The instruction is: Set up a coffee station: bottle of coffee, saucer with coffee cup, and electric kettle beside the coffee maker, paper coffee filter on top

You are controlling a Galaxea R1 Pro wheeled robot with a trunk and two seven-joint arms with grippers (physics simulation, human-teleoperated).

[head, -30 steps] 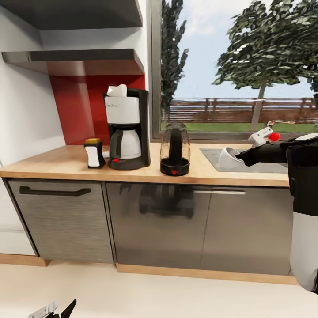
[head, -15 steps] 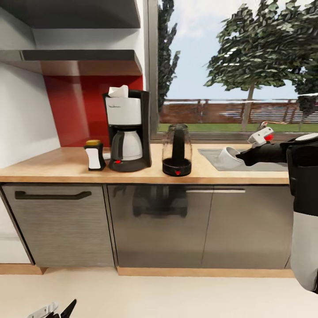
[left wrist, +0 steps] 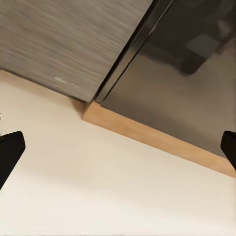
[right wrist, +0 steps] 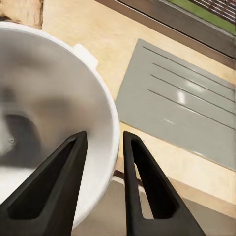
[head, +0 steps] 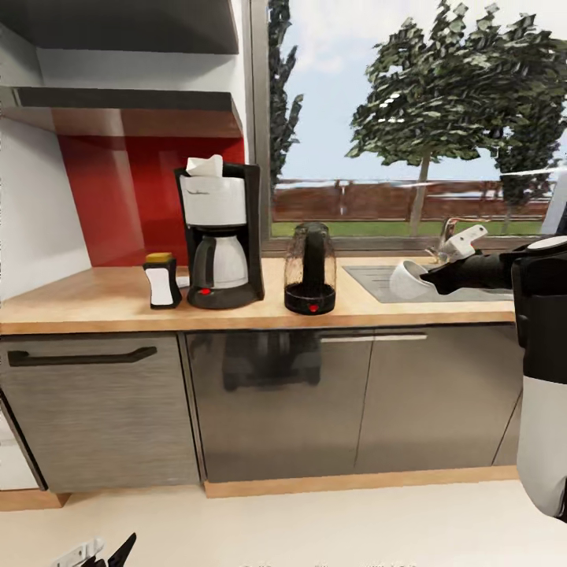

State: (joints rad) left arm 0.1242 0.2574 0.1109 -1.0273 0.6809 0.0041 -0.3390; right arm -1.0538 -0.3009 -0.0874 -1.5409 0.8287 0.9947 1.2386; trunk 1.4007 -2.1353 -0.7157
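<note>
The left tool [left wrist: 118, 147] hung low over the floor [left wrist: 88, 187] by the cabinets [head: 102, 402], its fingers spread wide and empty. On the worktop [head: 87, 295] the bottle [head: 162, 281] stood just beside the coffee maker [head: 220, 235], which carried a filter [head: 205, 165] on top. The kettle [head: 310, 268] stood near on the maker's other side. Further right, the right tool [right wrist: 101, 184] pinched the rim of the white cup [head: 409, 279], held above the sink's drainboard [right wrist: 182, 103]. Only the edge of the saucer was visible, between the bottle and the coffee maker.
</note>
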